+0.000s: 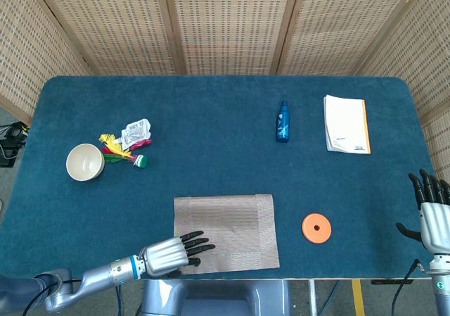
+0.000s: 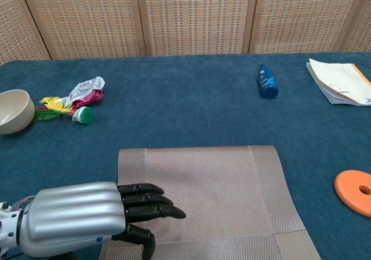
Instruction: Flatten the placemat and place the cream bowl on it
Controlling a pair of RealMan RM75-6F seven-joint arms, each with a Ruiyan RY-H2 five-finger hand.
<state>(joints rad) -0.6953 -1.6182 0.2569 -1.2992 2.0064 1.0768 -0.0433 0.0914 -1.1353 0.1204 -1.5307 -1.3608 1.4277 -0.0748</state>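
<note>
The grey woven placemat (image 1: 228, 221) (image 2: 214, 190) lies spread at the table's front edge, its far edge lying flat. My left hand (image 1: 172, 251) (image 2: 98, 216) rests flat on the mat's front left corner, fingers stretched out and holding nothing. The cream bowl (image 1: 85, 162) (image 2: 13, 110) stands upright at the far left of the table, well away from the mat. My right hand (image 1: 432, 214) hovers off the table's right edge, fingers spread, empty; the chest view does not show it.
A heap of coloured wrappers and a green cap (image 1: 126, 146) lies beside the bowl. A blue bottle (image 1: 283, 122), a white booklet (image 1: 346, 124) and an orange disc (image 1: 316, 228) occupy the right half of the blue table (image 1: 211, 119).
</note>
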